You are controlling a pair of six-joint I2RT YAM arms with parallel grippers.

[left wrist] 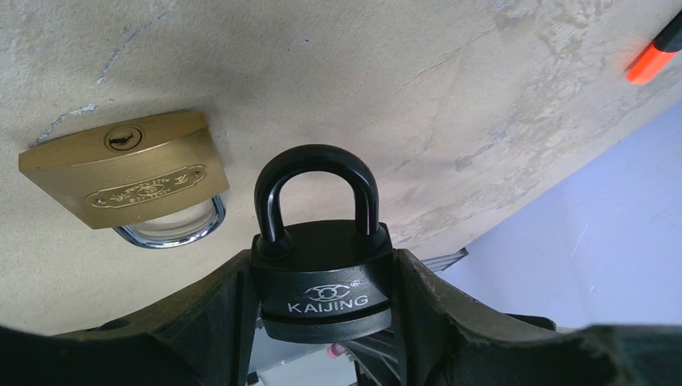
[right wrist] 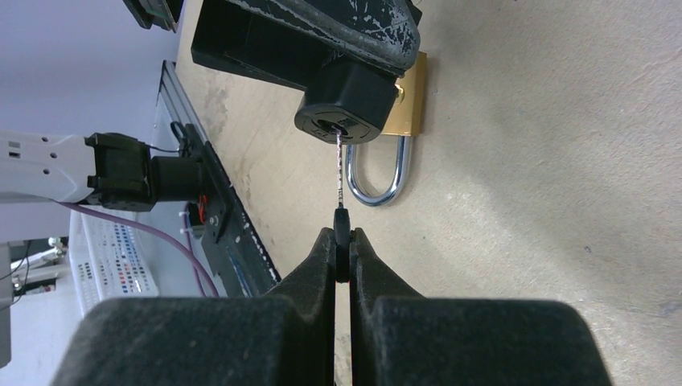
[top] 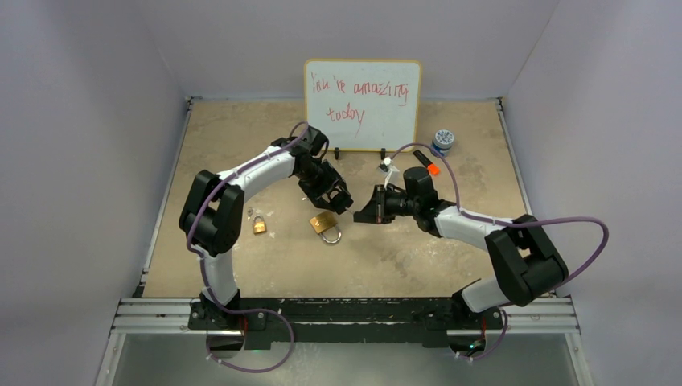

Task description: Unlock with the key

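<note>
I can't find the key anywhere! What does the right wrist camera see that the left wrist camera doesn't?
Only the right wrist view shows the key. It is pinched in the shut right gripper, with its tip at the keyhole on the bottom of the black padlock. Only the left wrist view shows that lock's front with its closed shackle, and an orange marker tip. Both views show the black padlock held by the left gripper, and the brass padlock lying on the table.
</note>
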